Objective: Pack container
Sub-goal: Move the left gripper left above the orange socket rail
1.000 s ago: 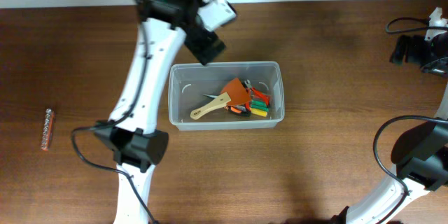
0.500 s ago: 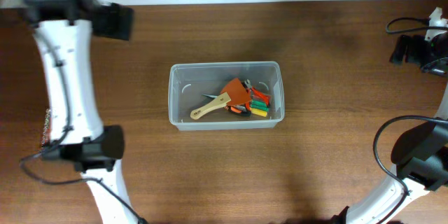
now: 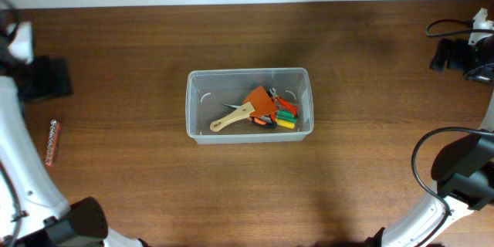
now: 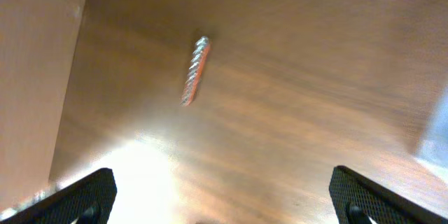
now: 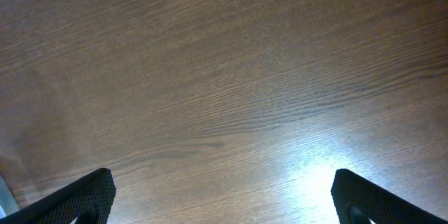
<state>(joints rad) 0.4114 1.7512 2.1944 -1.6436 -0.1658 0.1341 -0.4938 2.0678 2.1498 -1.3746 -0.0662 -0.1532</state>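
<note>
The clear plastic container (image 3: 249, 105) sits at the table's middle. Inside lie a wooden-handled scraper with an orange blade (image 3: 247, 109) and several small coloured tools (image 3: 283, 113). A small strip of bits in a clear orange-edged case (image 3: 52, 142) lies on the table at far left; it also shows in the left wrist view (image 4: 194, 70). My left gripper (image 4: 224, 203) is open and empty, high above the table's left edge, near that strip. My right gripper (image 5: 224, 203) is open and empty over bare wood at the far right (image 3: 451, 54).
A black cable (image 3: 451, 25) loops at the far right edge by the right arm. The left arm's base (image 3: 77, 220) stands at the front left. The table's back edge runs along the top of the overhead view.
My left arm has swung from above the container's back-left corner far to the left edge of the table. The right arm and the container's contents have not moved.
</note>
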